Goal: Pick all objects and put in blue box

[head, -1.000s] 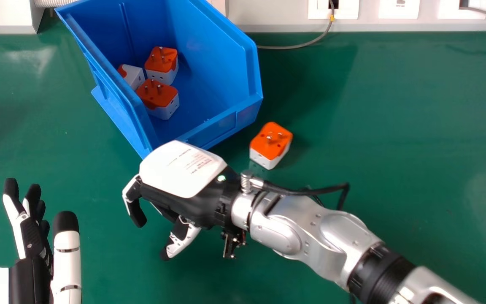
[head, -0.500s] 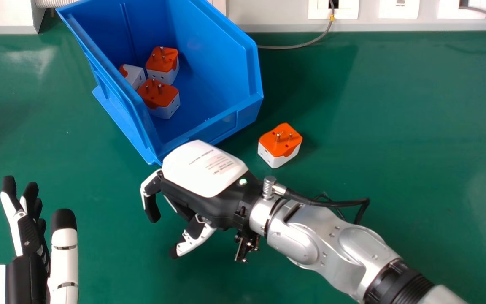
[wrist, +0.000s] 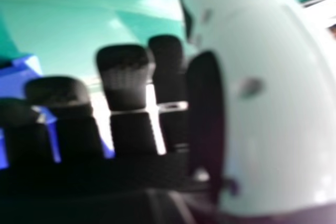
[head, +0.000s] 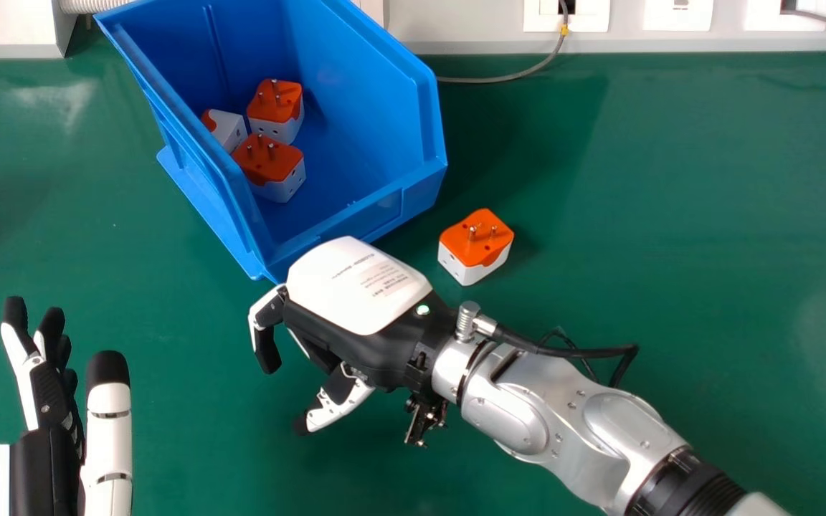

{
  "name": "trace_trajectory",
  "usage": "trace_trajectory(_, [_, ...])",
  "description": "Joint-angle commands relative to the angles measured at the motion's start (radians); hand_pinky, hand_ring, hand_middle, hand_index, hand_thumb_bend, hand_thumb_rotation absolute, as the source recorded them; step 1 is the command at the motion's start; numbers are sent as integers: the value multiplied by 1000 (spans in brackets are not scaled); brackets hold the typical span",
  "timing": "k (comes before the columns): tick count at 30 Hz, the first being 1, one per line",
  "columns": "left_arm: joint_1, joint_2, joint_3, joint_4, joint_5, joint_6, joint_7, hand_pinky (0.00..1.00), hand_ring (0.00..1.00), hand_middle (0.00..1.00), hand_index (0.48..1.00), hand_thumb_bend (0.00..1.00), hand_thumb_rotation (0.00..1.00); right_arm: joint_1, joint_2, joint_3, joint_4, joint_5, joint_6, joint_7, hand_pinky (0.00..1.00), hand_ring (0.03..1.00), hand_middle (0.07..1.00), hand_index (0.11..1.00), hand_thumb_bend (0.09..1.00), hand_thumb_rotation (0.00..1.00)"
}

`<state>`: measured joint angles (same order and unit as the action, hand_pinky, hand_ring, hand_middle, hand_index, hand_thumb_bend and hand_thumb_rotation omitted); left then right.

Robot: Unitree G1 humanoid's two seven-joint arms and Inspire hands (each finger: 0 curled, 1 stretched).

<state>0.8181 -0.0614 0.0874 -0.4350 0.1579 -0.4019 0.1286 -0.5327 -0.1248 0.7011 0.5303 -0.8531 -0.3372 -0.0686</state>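
Observation:
My right hand (head: 359,287) is palm down in front of the blue box (head: 384,204), fingers loosely bent and apart from the thumb, nothing held. An orange-and-white plug adapter (head: 476,247) lies pins up on the green table, right of the box and beyond my right wrist. Inside the box, three similar adapters are grouped at the left: one (head: 275,110) at the back, another (head: 269,168) in front, a third (head: 226,130) partly hidden by the wall. My left hand (head: 47,401) is open at the lower left. In the right hand view, my right hand (wrist: 123,77) shows beside part of the blue box (wrist: 21,77).
Along the far edge of the green table (head: 671,215) runs a pale wall strip with sockets (head: 678,16). A grey cable (head: 506,77) hangs from it behind the box. A black cable (head: 563,350) loops above my right wrist.
My right hand has moved rightward from the box's near-left corner. The loose adapter has shifted slightly right and turned. My left hand has barely moved, and the adapters in the box look unchanged.

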Motion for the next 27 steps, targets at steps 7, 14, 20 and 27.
trace_trajectory(7, [-21, 17, 19, -3, 16, 19, -9, 1000, 1000, 1000, 1000, 481, 1000, 170, -5, -101, -201, 111, 97, 39, 53, 96, 178, 469, 489, 153])
trace_trajectory(14, [-52, 37, 13, -11, 18, 61, -37, 1000, 1000, 1000, 1000, 496, 1000, 390, -13, -177, -448, 170, 225, 66, 133, 187, 265, 471, 487, 159])
trace_trajectory(20, [-74, 54, 5, -13, 20, 84, -57, 1000, 1000, 1000, 1000, 498, 1000, 483, -58, -232, -569, 128, 229, 3, 271, 335, 400, 480, 486, 165])
trace_trajectory(27, [-96, 60, 4, -8, 12, 102, -70, 1000, 1000, 1000, 1000, 532, 1000, 515, -105, -312, -627, 144, 194, -48, 426, 509, 560, 531, 482, 237])
